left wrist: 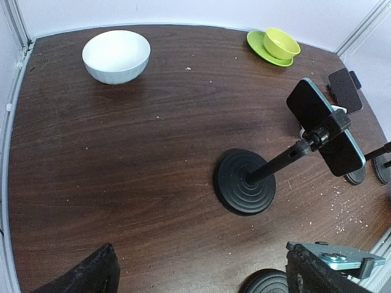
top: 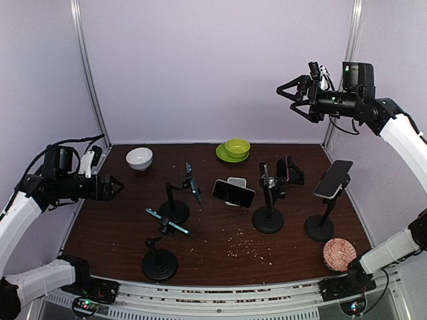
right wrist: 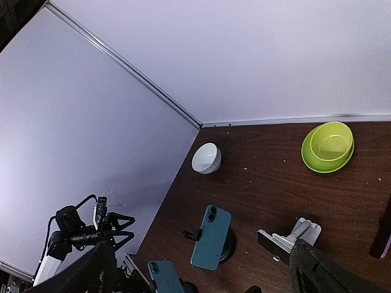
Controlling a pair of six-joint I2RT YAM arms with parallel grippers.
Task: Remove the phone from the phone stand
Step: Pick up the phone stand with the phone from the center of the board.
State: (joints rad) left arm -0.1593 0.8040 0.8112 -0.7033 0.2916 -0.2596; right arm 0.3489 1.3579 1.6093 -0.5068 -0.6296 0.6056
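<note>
Two grippers, both released and empty. Our left gripper (top: pixel 115 187) hovers low over the bench (top: pixel 113 230), nearest the teal phone (top: pixel 193 183) clamped in its phone stand (top: pixel 175 211), but we judge the right one will reach. Our right gripper (top: pixel 287 97) hangs high.

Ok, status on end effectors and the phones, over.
Left end effector open, empty, low at left. Right end effector open, empty, raised high at right. Phones all on their stands, none touched, crowded mid-table.

Lilac walls (top: pixel 213 67) — dark wooden table (top: pixel 120 220)
</note>
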